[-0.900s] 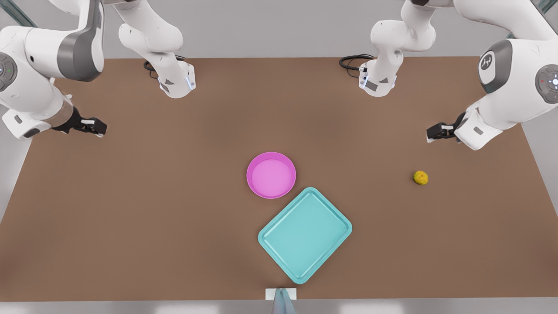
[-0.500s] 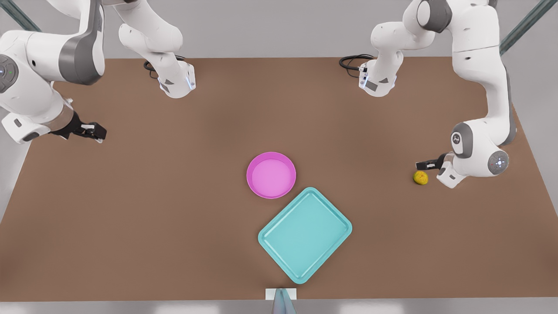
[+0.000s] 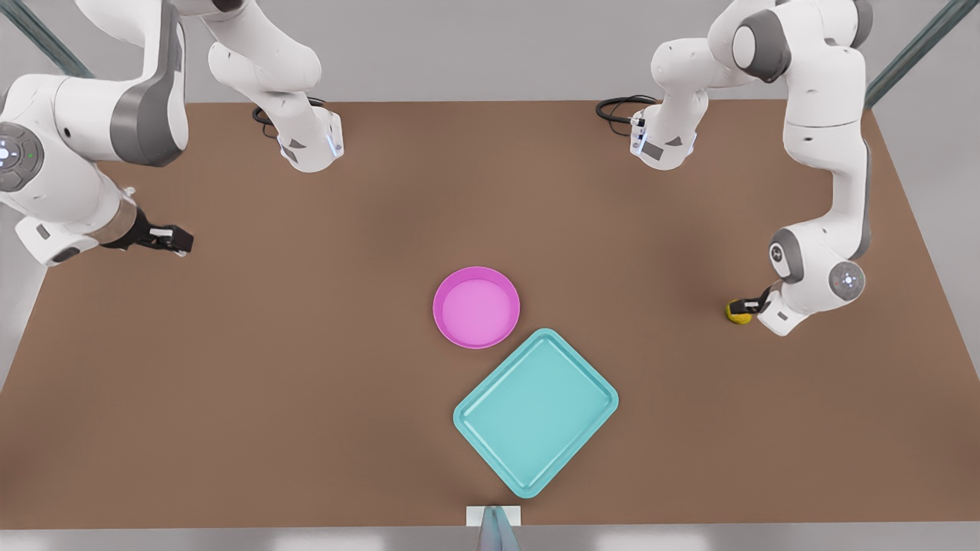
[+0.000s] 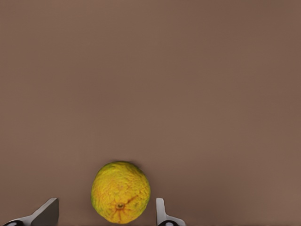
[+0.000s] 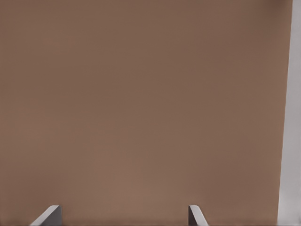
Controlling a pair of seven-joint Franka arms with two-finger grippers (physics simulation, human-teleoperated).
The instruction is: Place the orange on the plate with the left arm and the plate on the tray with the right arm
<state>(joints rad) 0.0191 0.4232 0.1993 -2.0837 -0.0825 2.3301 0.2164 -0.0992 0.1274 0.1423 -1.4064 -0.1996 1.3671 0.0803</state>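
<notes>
The small yellow-orange orange (image 3: 735, 314) lies on the brown table at the front view's right. My left gripper (image 3: 743, 307) is down over it and partly covers it. In the left wrist view the orange (image 4: 121, 192) sits between the two fingertips of my left gripper (image 4: 104, 214), which is open, with a gap on each side. The magenta plate (image 3: 476, 307) rests near the table's middle, and the turquoise tray (image 3: 536, 412) lies just in front of it, turned diagonally. My right gripper (image 3: 173, 239) waits open at the front view's left, seen over bare table as right gripper (image 5: 122, 215).
Two arm bases (image 3: 310, 145) (image 3: 662, 141) stand at the back of the table (image 3: 306, 383). The table's side edge (image 5: 288, 117) runs close beside the right gripper. A small white block (image 3: 493, 516) sits at the front edge, below the tray.
The left arm has swung down and in toward the orange until its open fingers straddle it. The right gripper has shifted slightly toward the table's front. Plate, tray and orange have stayed put.
</notes>
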